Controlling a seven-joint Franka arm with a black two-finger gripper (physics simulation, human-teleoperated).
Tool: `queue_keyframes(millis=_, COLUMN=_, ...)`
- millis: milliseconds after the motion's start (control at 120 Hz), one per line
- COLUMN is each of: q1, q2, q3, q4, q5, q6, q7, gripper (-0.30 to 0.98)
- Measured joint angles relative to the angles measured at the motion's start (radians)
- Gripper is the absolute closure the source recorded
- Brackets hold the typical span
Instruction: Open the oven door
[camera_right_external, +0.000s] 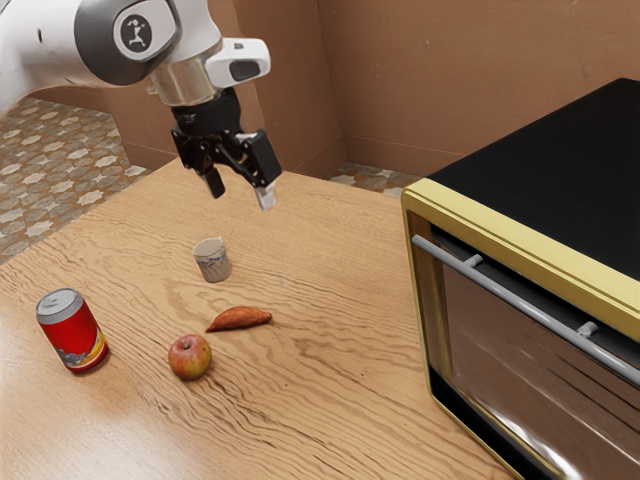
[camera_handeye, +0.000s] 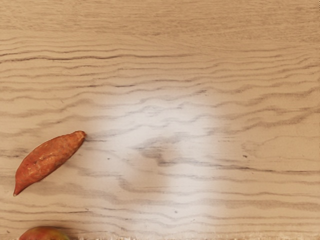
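Glass oven door (camera_right_external: 530, 375) — facing exterior camera obliquely, long axis along handle (camera_right_external: 528, 309), tool (camera_right_external: 241, 194) wide

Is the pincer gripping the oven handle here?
No, the pincer hangs open above the table, apart from the handle.

worktop (camera_right_external: 330, 400) of wavy-grained wood with a soft sheen; oven door (camera_right_external: 520, 370) of glossy, reflective glass, its handle (camera_right_external: 530, 309) smooth grey metal; oven top (camera_right_external: 540, 170) matt black; red can (camera_right_external: 72, 330) of shiny metal; apple (camera_right_external: 190, 357) smooth, waxy-looking; orange-brown sweet potato (camera_right_external: 240, 318) slightly rough.
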Motion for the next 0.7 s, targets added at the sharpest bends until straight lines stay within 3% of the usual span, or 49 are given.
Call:
queue_keyframes(millis=183, q1=0.004, q2=-0.002, q3=0.005, q4=0.001, q5=-0.014, q6=-0.015, q7=0.025, gripper=0.00)
queue_keyframes(millis=267, q1=0.036, q2=-0.106, q3=-0.008, q4=0.126, q5=-0.048, q6=-0.028, q7=0.125, gripper=0.00)
queue_keyframes(millis=342, q1=0.186, q2=-0.205, q3=-0.185, q4=0.150, q5=-0.023, q6=-0.086, q7=0.275, gripper=0.00)
queue_keyframes(millis=392, q1=0.286, q2=-0.238, q3=-0.359, q4=0.153, q5=0.006, q6=-0.121, q7=0.366, gripper=0.00)
queue_keyframes(millis=417, q1=0.257, q2=-0.258, q3=-0.435, q4=0.134, q5=0.017, q6=-0.131, q7=0.410, gripper=0.00)
queue_keyframes(millis=450, q1=0.140, q2=-0.346, q3=-0.497, q4=0.007, q5=0.012, q6=-0.112, q7=0.476, gripper=0.00)
queue_keyframes(millis=500, q1=0.002, q2=-0.506, q3=-0.489, q4=-0.206, q5=-0.064, q6=-0.052, q7=0.581, gripper=0.01)
queue_keyframes(millis=550, q1=-0.035, q2=-0.575, q3=-0.537, q4=-0.305, q5=-0.091, q6=-0.004, q7=0.669, gripper=0.00)
queue_keyframes(millis=625, q1=-0.056, q2=-0.593, q3=-0.628, q4=-0.373, q5=-0.088, q6=0.065, q7=0.779, gripper=0.00)
queue_keyframes(millis=700, q1=-0.062, q2=-0.593, q3=-0.658, q4=-0.387, q5=-0.112, q6=0.112, q7=0.878, gripper=0.00)
